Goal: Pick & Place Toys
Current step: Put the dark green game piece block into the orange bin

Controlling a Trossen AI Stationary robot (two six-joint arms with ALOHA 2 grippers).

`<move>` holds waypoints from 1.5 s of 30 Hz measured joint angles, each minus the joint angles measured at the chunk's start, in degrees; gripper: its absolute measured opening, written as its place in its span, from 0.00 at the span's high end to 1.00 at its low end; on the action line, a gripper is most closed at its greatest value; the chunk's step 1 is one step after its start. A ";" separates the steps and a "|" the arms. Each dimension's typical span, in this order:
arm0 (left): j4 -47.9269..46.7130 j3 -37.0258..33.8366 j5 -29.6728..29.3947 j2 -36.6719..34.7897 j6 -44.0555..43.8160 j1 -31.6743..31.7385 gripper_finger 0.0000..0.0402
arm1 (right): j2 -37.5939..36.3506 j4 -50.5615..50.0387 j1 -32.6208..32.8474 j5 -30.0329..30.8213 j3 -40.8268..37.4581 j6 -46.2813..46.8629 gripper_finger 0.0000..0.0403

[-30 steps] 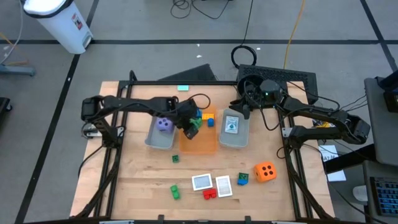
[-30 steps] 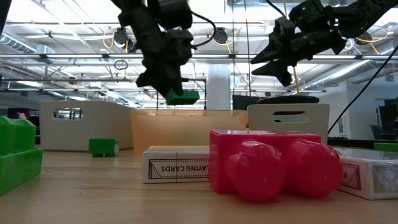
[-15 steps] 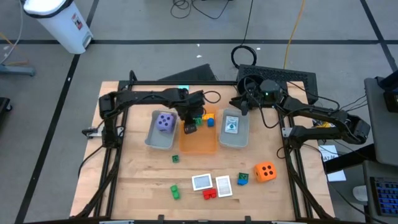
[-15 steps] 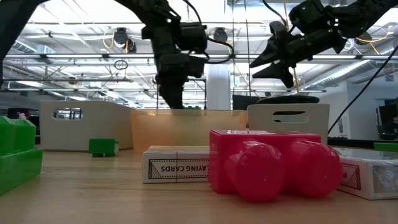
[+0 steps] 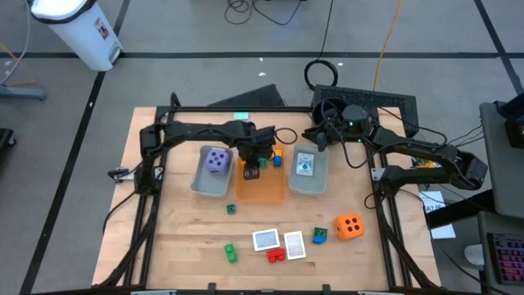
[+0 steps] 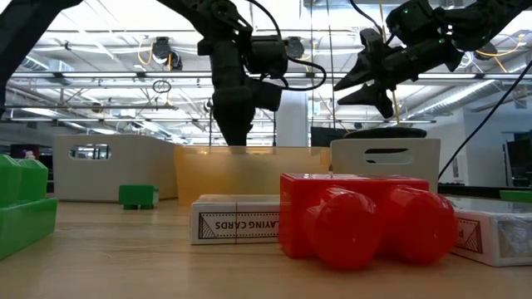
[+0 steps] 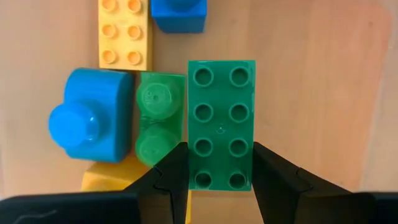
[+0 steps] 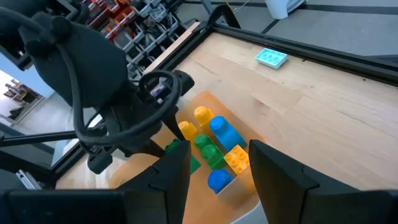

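Note:
My left gripper hangs over the orange tray, pointing down, shut on a green eight-stud brick. Beside that brick in the tray lie a blue brick, a small green brick and a yellow brick. In the low view the left gripper reaches the tray's rim and the tray's wall hides the held brick. My right gripper waits open, with nothing in it, above the right grey tray. My left gripper pinches the green brick's two long sides between its fingers, at the brick's near end. The fingers come from above, pointing down, and lie across the brick. It sits level, studs up; whether it touches the tray's floor I cannot tell.
A purple die lies in the left grey tray. On the near table lie an orange die, two cards, a red brick and green bricks. In the low view the red brick and a card box stand close.
My left gripper has rolled about its own axis and sunk toward the orange tray with the green brick. The brick hung above the tray's rim in the low view a second ago and is now down behind the tray's wall.

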 joint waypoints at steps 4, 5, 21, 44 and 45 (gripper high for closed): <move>0.01 -0.02 -0.05 1.17 0.03 -0.32 0.66 | 0.00 -0.01 0.00 -0.01 0.00 0.02 0.61; -0.02 -0.02 -0.06 1.33 0.10 -0.46 0.66 | 0.00 -0.01 0.00 -0.01 0.00 0.02 0.61; 1.34 -0.04 -1.52 2.71 0.90 -0.67 0.66 | 0.00 -0.04 0.00 -0.01 0.00 0.00 0.61; 1.68 -0.11 -1.11 5.67 0.39 -0.58 0.66 | 0.00 -0.08 0.02 -0.01 0.00 -0.20 0.61; 1.69 -0.11 -1.11 5.66 0.51 -0.58 0.66 | 0.00 -0.08 0.01 -0.01 0.00 -0.20 0.61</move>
